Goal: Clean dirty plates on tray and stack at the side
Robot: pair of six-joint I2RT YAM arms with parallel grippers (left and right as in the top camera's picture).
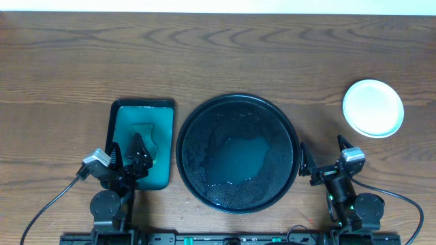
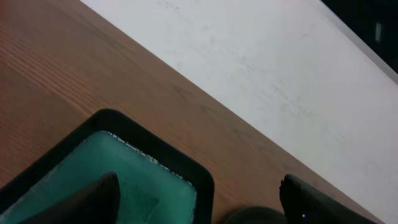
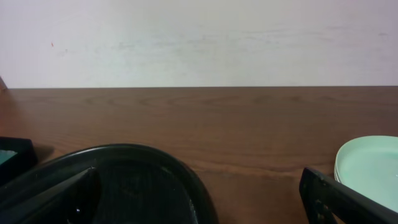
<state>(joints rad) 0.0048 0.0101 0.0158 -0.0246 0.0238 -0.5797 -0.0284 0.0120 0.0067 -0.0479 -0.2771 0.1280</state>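
Observation:
The round black tray [image 1: 238, 98] sits mid-table, wet, with no plate on it. It also shows in the right wrist view [image 3: 137, 152]. A stack of white plates [image 1: 372, 107] stands at the right, and its rim shows in the right wrist view [image 3: 372, 167]. My left gripper [image 1: 128, 151] is open and empty over the near end of a rectangular black tub [image 1: 143, 103] of teal water. My right gripper [image 1: 323, 153] is open and empty between the round tray and the plates.
A greenish sponge [image 1: 144, 136] lies in the teal tub. In the left wrist view the tub's corner [image 2: 199, 177] lies between my open left fingers [image 2: 199, 205]. My right fingers [image 3: 199, 199] span bare wood. A white wall runs behind the table's far edge.

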